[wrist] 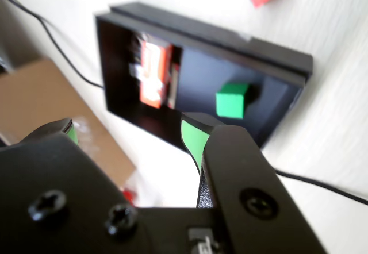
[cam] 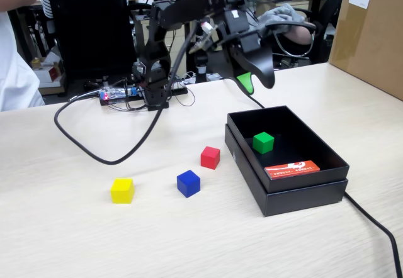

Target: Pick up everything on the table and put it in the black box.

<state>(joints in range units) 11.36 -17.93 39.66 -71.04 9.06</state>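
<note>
Tool (cam: 255,82) up in the air above the far rim of the black box (cam: 302,193), jaws spread apart, nothing held. Green pads (wrist: 190,139) visible in wrist view with a clear gap between them.

Green cube (cam: 263,142) down inside the black box, on its floor, near the box's left wall in fixed view. Below the tool, well apart from it, not touching. Same cube in wrist view (wrist: 232,100), seen past the right-hand pad, sitting in the box.

Orange-red card (cam: 292,169) flat in the black box too, toward its near wall, beside the green cube but apart from it.

Red cube (cam: 210,157) on the table (cam: 75,240), just left of the black box in fixed view, not touching it. Blue cube (cam: 188,183) left of the box as well, nearer the camera than the red one. Yellow cube (cam: 122,190) farthest left of the box, well apart. All three outside the box and well clear of the tool.

Brown carton (cam: 371,33) beyond the black box, at right edge of fixed view. Black cable (cam: 371,218) on the table by the box's near right corner.
</note>
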